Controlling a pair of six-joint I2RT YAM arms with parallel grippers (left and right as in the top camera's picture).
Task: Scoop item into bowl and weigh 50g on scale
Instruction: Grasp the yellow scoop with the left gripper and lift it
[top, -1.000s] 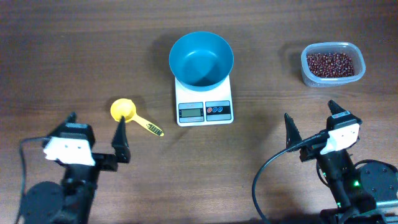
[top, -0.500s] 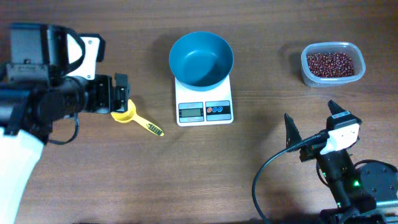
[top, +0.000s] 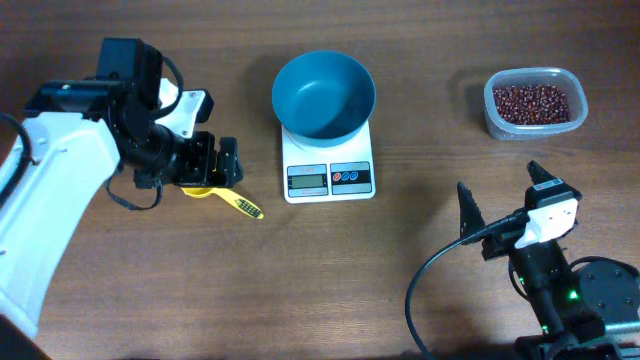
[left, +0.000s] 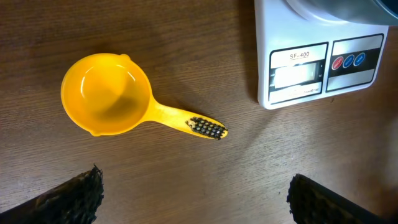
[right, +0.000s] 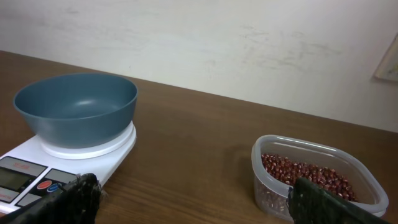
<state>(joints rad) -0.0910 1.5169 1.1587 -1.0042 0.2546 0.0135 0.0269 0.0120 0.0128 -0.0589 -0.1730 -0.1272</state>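
Note:
A teal-blue bowl (top: 324, 95) stands empty on the white scale (top: 328, 172), which also shows in the left wrist view (left: 317, 59) and the right wrist view (right: 37, 171). Red-brown beans (top: 534, 102) fill a clear tub (top: 492, 112) at the far right, seen close in the right wrist view (right: 305, 177). A yellow scoop (left: 109, 102) lies left of the scale; overhead only its handle (top: 240, 203) shows. My left gripper (top: 208, 163) hovers open above the scoop, fingers wide apart (left: 196, 196). My right gripper (top: 503, 205) rests open and empty at the front right.
The bowl also shows in the right wrist view (right: 76, 106). A black cable (top: 425, 285) loops beside the right arm's base. A pale wall (right: 249, 43) lies beyond the table's far edge.
My left arm has swung up from the front left and out over the table. It now hovers above the yellow scoop, shifted slightly right. The right arm has not moved.

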